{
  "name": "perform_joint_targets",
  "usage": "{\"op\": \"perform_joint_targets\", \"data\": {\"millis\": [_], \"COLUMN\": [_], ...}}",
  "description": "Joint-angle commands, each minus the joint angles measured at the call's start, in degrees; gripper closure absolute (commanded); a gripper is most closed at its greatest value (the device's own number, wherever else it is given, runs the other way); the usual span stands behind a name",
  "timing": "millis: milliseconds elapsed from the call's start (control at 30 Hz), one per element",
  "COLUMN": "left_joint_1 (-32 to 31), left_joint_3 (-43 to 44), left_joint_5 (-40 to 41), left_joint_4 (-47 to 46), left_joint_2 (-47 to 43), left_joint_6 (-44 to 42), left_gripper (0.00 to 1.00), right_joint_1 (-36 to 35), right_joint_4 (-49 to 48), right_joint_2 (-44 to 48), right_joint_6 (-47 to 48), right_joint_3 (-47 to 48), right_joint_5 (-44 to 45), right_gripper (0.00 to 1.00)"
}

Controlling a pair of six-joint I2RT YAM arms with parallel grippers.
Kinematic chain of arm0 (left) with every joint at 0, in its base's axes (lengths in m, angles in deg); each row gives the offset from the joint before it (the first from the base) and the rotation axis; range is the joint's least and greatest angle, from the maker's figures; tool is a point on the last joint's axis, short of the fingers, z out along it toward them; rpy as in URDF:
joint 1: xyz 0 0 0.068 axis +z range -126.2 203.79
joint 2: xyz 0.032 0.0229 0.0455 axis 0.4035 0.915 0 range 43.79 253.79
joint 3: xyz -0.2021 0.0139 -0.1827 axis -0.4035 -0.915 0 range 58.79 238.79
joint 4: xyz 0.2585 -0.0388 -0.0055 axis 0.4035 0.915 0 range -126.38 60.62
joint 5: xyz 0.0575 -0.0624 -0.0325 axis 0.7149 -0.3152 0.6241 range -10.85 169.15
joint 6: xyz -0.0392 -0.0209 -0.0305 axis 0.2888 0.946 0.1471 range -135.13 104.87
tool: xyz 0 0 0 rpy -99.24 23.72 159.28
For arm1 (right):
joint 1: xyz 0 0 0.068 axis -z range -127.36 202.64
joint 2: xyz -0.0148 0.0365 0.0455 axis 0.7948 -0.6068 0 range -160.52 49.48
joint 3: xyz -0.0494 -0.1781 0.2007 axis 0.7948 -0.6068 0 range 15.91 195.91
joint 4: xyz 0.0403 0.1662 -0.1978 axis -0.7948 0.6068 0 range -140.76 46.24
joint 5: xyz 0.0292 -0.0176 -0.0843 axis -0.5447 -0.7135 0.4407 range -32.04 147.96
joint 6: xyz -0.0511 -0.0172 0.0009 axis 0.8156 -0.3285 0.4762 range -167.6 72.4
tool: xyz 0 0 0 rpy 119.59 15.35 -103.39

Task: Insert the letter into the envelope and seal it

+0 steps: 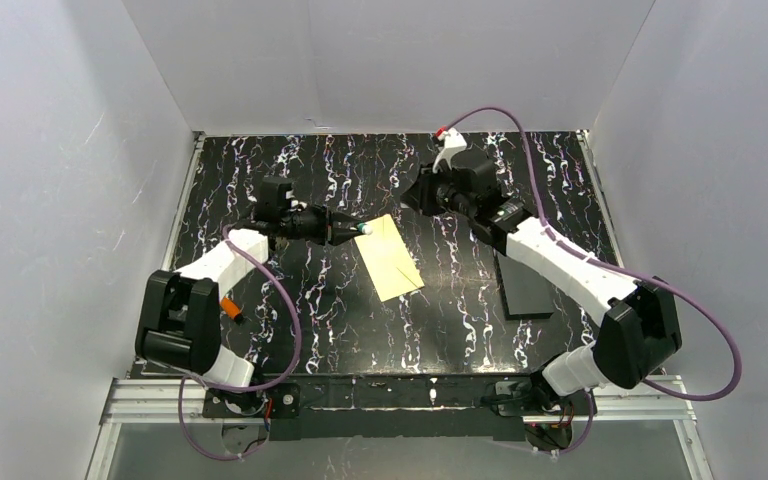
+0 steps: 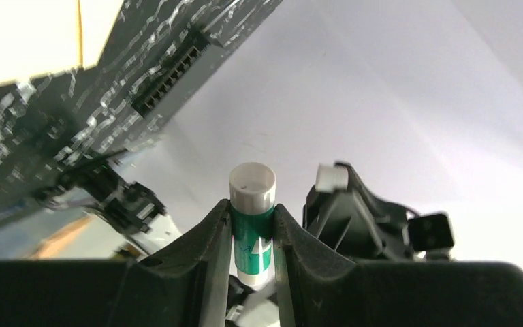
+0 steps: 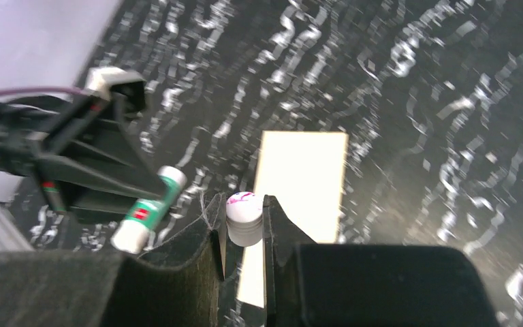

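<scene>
The pale yellow envelope (image 1: 394, 258) lies flat in the middle of the table, with a faint fold line across it. It also shows in the right wrist view (image 3: 306, 177) and at the top left of the left wrist view (image 2: 27, 34). No separate tan letter is in view. My left gripper (image 1: 360, 230) is shut on a green and white glue stick (image 2: 252, 218), open end outward, held just left of the envelope's far corner. My right gripper (image 3: 244, 204) is shut on a small white cap (image 3: 244, 219) with pink marks, above the envelope's far end. The glue stick (image 3: 151, 208) shows to the left in the right wrist view.
A flat black pad (image 1: 525, 285) lies on the table right of the envelope, under the right arm. White walls close in the black marbled table (image 1: 300, 320) on three sides. The two grippers face each other closely over the table's far middle.
</scene>
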State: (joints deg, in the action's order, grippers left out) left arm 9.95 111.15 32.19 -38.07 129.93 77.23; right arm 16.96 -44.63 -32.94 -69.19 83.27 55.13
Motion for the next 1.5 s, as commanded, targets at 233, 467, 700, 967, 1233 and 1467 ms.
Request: {"op": "perform_joint_targets", "data": {"millis": [233,467,700,967,1233,1467], "left_joint_1": [-3.94,-3.92,-3.99,-3.87,-3.89,-3.89], "left_joint_3": [0.4,-1.32,-5.14,0.92,11.32,13.37], "left_joint_5": [0.0,0.52,3.02,10.19,14.34,16.31], "left_joint_4": [1.2,10.72,2.14,-0.57,3.32,3.0], "left_joint_2": [-10.51,-14.24,-14.2,-7.89,-0.69,0.49], "left_joint_6": [31.89,36.62,46.21,54.55,57.3,58.26], "left_gripper": [1.0,1.0,1.0,1.0,1.0,1.0], "right_joint_1": [-9.84,-12.35,-12.64,-13.54,-13.97,-13.98], "right_joint_4": [-25.5,-30.08,-35.35,-41.29,-54.19,-56.78], "right_joint_2": [1.91,3.84,8.47,5.86,0.01,1.28], "right_joint_6": [-3.37,-2.55,-8.57,-12.84,-5.99,-4.36], "right_joint_3": [-1.0,-5.07,-10.21,-10.41,-10.02,-12.12], "right_joint_5": [1.22,2.54,14.03,24.09,26.3,28.86], "right_gripper": [0.99,0.99,0.99,0.99,0.99,0.99]}}
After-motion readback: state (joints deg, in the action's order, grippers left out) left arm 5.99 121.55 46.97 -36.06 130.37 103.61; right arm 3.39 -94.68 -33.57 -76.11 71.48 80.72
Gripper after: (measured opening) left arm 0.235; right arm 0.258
